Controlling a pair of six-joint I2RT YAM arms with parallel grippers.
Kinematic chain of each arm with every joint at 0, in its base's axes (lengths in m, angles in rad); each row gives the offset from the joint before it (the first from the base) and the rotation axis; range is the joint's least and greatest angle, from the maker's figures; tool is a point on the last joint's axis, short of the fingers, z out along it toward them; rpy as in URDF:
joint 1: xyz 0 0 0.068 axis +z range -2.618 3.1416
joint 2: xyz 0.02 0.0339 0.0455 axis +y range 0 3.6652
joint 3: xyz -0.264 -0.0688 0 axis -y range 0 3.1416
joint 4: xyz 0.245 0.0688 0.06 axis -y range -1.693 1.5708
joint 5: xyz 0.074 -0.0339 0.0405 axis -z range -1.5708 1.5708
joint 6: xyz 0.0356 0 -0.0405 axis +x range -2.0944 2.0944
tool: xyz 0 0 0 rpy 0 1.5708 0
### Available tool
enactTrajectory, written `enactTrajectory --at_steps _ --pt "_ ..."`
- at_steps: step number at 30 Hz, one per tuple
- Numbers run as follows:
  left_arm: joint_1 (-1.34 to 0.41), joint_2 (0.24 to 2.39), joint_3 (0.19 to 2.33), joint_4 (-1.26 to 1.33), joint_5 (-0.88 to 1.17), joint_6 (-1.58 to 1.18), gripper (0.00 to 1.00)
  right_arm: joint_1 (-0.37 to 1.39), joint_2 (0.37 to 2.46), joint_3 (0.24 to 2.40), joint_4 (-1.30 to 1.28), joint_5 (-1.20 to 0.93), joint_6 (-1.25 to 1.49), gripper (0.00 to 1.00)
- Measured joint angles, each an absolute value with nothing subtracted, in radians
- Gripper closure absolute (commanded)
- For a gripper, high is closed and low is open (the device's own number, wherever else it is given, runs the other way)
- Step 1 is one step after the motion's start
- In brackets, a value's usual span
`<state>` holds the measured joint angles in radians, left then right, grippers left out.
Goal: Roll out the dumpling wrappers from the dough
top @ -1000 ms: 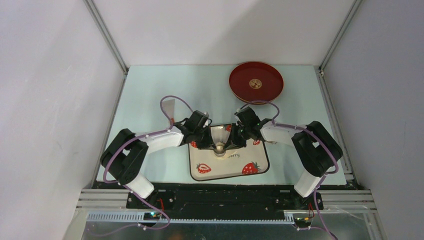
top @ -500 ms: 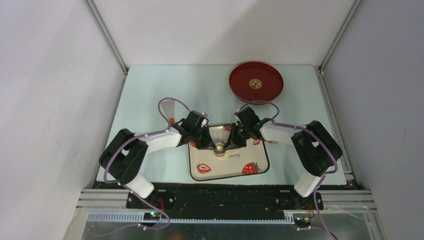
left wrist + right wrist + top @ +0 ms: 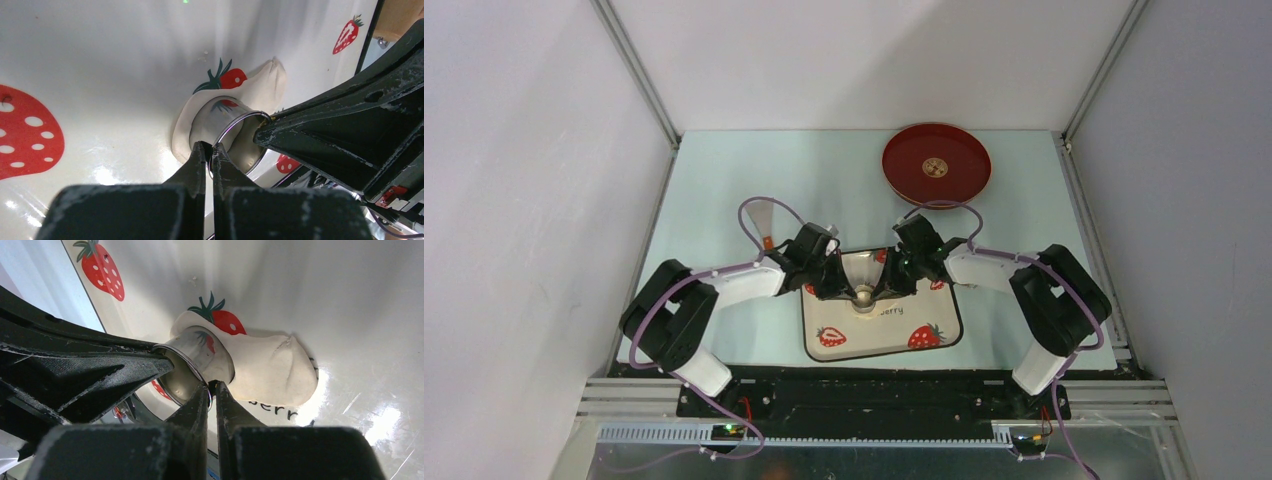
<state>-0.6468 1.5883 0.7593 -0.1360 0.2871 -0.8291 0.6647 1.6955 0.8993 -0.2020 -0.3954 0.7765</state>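
A steel ring cutter (image 3: pixel 862 297) stands in the dough (image 3: pixel 272 370) on the strawberry-patterned plate (image 3: pixel 874 338). The cream-white dough (image 3: pixel 267 85) is a flattened sheet that curls up around the cutter's wall (image 3: pixel 212 120). My left gripper (image 3: pixel 209 150) is shut on the cutter's near rim. From the opposite side my right gripper (image 3: pixel 212 387) is shut on the rim of the same cutter (image 3: pixel 197 352). In the top view both grippers, left (image 3: pixel 849 290) and right (image 3: pixel 877 290), meet over the plate's middle. The dumpling wrappers are out of view.
A red round tray (image 3: pixel 936 165) with a gold emblem sits at the back right of the pale green mat. A pale flat piece (image 3: pixel 764 213) lies behind the left wrist. Something tan and wooden (image 3: pixel 400 15) shows beyond the plate's edge.
The left wrist has shifted slightly to the left. Both grippers stay shut on the ring cutter, which has not visibly moved.
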Motion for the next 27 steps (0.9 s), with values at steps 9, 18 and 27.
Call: enactTrajectory --at_steps 9,18,27 --pt "-0.657 1.579 0.768 -0.141 0.289 -0.821 0.93 0.688 1.692 0.905 -0.257 -0.373 0.778 0.65" --pt "-0.679 1.578 0.796 -0.228 0.286 -0.804 0.67 0.693 1.66 0.905 -0.355 -0.366 0.774 0.47" --pt "-0.678 1.489 0.803 -0.362 0.247 -0.778 0.44 0.694 1.558 0.915 -0.459 -0.364 0.762 0.17"
